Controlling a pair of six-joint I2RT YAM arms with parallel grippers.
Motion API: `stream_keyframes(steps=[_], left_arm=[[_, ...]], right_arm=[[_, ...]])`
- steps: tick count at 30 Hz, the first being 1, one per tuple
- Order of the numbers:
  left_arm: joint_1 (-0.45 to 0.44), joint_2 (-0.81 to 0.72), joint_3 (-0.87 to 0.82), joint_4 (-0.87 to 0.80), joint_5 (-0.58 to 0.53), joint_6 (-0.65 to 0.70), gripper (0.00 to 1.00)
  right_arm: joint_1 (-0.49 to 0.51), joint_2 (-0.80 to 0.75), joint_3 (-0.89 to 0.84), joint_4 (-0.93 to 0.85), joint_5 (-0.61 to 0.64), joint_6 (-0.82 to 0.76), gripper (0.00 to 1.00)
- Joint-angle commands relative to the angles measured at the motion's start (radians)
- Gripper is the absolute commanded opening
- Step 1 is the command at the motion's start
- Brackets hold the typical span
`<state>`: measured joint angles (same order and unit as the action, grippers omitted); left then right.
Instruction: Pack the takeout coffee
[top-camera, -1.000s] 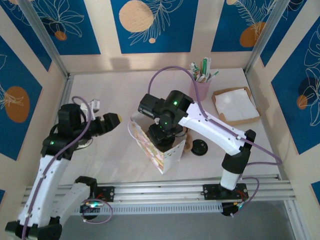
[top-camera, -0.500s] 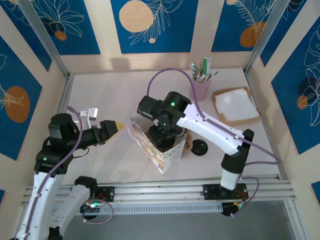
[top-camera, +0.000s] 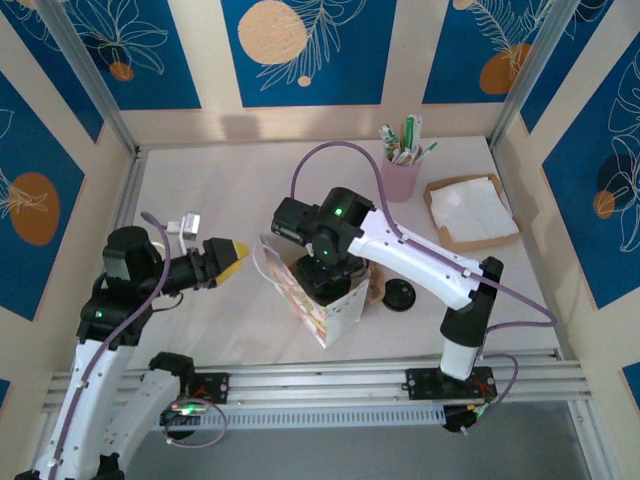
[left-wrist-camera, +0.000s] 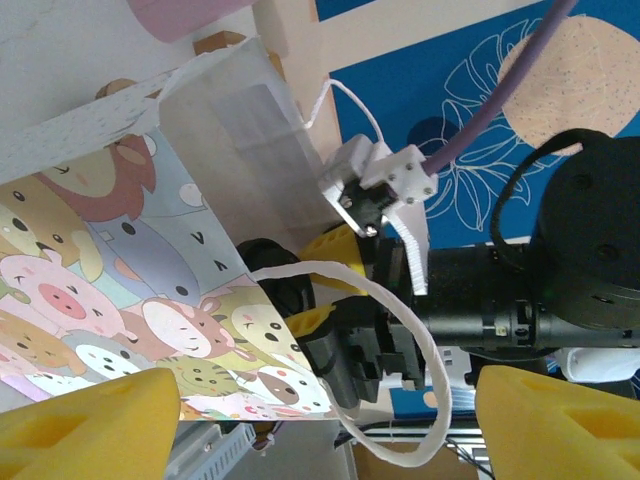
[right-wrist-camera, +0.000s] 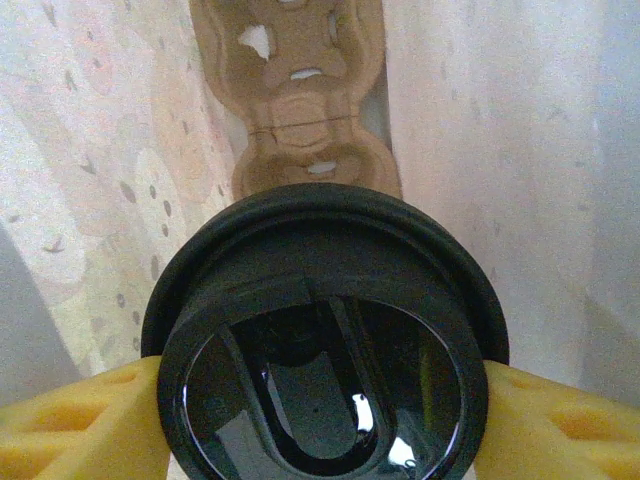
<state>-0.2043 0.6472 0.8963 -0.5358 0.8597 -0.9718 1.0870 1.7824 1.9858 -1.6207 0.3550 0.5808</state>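
Top external: the right arm (top-camera: 400, 245) reaches down into the open mouth of the paper bag (top-camera: 335, 315), which stands on the surface (top-camera: 220, 190) mid-front. The left fingers (top-camera: 228, 258) hover just left of the bag, apart from it, pointing at its side. A loose lid (top-camera: 400, 295) lies right of the bag (not the task's thing).

Left wrist: the left fingers (left-wrist-camera: 90, 425) are spread wide with nothing between them. Ahead lie the bag's printed side and its string handle (left-wrist-camera: 400, 330). The print is cartoon animals; no brand or readable writing.

Right wrist: the right fingers (right-wrist-camera: 70, 425) are clamped on the takeout coffee (right-wrist-camera: 325, 340), one pad on each side of its black lid. The cup is upright inside the bag, long axis pointing straight down the bag. The cardboard carrier (right-wrist-camera: 300, 100) sits on the bag floor beyond and below it. Lid embossing not legible.

Judgement: the right arm has the cup, so the next move is a straight descent. I cannot tell whether the cup is over a carrier pocket.
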Motion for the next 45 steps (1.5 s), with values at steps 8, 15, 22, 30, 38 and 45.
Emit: stream_keyframes(steps=[8,15,22,30,38,45], left_arm=[[-0.096,0.018,0.007,0.017,-0.070,-0.013,0.71],[-0.152,0.019,0.016,0.049,-0.122,-0.037,0.70],[-0.204,0.036,-0.009,0.064,-0.158,-0.038,0.46],[-0.237,0.044,-0.025,0.048,-0.185,-0.015,0.09],[-0.239,0.035,-0.035,0.017,-0.195,0.005,0.00],[-0.239,0.037,-0.044,0.009,-0.203,0.016,0.00]], right_arm=[[-0.001,0.027,-0.028,-0.153,-0.008,-0.001,0.69],[-0.003,0.038,-0.036,-0.150,-0.009,-0.002,0.69],[-0.003,0.048,-0.035,-0.146,-0.013,-0.004,0.69],[0.000,0.062,-0.038,-0.149,-0.014,-0.003,0.69],[-0.023,0.063,-0.052,-0.146,0.005,0.007,0.69],[-0.037,0.052,-0.082,-0.128,-0.004,-0.002,0.69]])
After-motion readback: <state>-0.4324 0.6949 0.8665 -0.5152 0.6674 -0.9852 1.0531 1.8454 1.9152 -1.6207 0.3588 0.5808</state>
